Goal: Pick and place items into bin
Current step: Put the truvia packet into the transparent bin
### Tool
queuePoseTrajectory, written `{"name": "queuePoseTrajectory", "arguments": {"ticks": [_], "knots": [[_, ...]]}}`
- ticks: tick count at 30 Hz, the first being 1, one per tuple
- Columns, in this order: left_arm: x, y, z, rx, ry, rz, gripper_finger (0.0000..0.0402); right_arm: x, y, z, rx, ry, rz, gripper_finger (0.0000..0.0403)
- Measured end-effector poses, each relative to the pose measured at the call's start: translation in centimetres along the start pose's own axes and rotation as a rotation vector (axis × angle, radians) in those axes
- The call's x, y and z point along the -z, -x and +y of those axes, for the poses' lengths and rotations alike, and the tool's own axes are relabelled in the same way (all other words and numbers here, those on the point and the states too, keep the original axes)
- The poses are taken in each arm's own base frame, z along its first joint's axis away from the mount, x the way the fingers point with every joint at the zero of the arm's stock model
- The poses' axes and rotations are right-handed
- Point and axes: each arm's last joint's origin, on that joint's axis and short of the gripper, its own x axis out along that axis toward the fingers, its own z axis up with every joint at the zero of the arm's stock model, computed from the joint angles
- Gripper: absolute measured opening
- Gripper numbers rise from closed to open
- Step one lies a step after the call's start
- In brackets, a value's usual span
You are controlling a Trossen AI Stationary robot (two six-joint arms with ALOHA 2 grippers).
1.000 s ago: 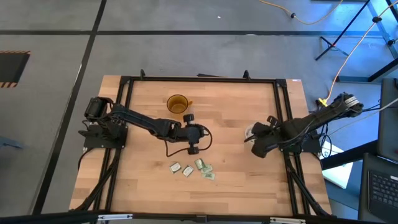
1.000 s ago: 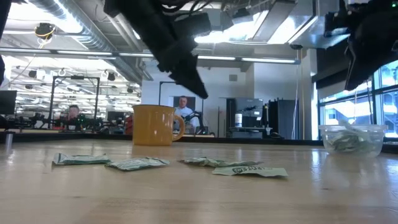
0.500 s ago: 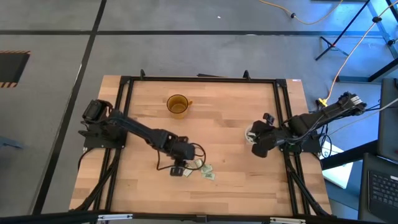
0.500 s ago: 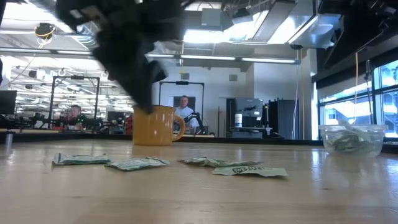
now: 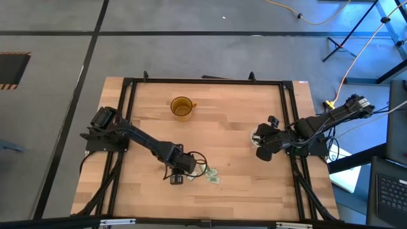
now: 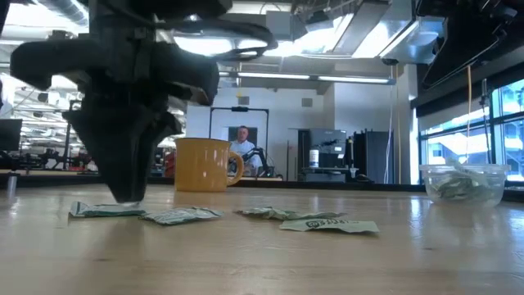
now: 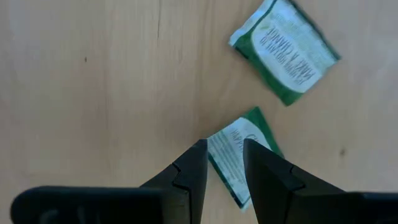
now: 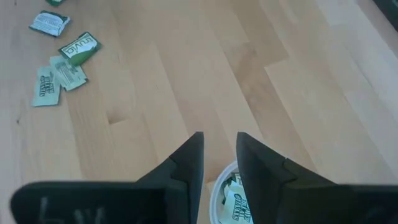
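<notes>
A pale wooden surface (image 5: 235,159) fills the middle of the overhead frame, with a dark arm entering from each side.

The left arm reaches from the left edge toward the lower centre, where the left gripper (image 7: 222,163) hangs low over a small cluster of flat green-and-white packets (image 5: 210,173). Its jaws stand a narrow gap apart and clamp nothing. In its wrist camera, the nearest packet (image 7: 239,158) lies directly beneath the tips and extends toward the lower right of that frame, its long axis running diagonally across the line of the jaws. A second packet (image 7: 285,56) lies apart from it in the upper right. From table height, the gripper's dark bulk hovers just above the leftmost packet in the row (image 6: 106,211).

The right gripper (image 8: 219,163) waits at the right side of the overhead frame, directly above the clear bin (image 5: 257,136). Its jaws are also slightly apart and empty. The bin (image 6: 463,183) already holds several packets.

An amber cup (image 5: 182,106) stands in the upper centre, well apart from the packets.

The left arm is far nearer the loose packets, so the pick looks like its job.
</notes>
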Motion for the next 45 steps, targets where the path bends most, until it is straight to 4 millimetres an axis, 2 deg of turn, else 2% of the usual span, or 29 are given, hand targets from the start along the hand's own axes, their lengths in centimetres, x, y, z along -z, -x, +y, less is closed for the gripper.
{"name": "queuePoseTrajectory", "arguments": {"ticks": [10, 23, 27, 34, 37, 41, 45], "knots": [[0.1, -0.9, 0.0, -0.014, 0.000, 0.028, 0.0093, 0.0, 0.0, 0.0, 0.001, 0.001, 0.000, 0.0099], [0.1, -0.8, 0.1, -0.029, -0.027, 0.030, 0.0019, 0.0, 0.0, 0.0, 0.001, 0.001, 0.001, 0.0099], [-0.4, -0.5, 0.0, -0.031, -0.050, 0.020, 0.0005, 0.0, 0.0, 0.0, 0.000, 0.002, 0.001, 0.0099], [-2.5, 1.0, -0.2, -0.056, -0.137, -0.076, 0.0009, -0.5, 0.0, 0.4, -0.036, 0.040, -0.047, 0.0099], [-3.8, 2.0, 0.1, -0.134, -0.181, -0.145, 0.0007, -0.9, 0.0, 0.8, -0.072, 0.098, -0.083, 0.0099], [-5.5, 3.5, 0.6, -0.333, -0.213, -0.265, 0.0005, -1.5, 0.0, 1.2, -0.105, 0.153, -0.144, 0.0104], [-7.0, 4.5, 1.3, -0.563, -0.221, -0.407, 0.0009, -2.2, -0.2, 1.8, -0.124, 0.213, -0.201, 0.0131]]}}
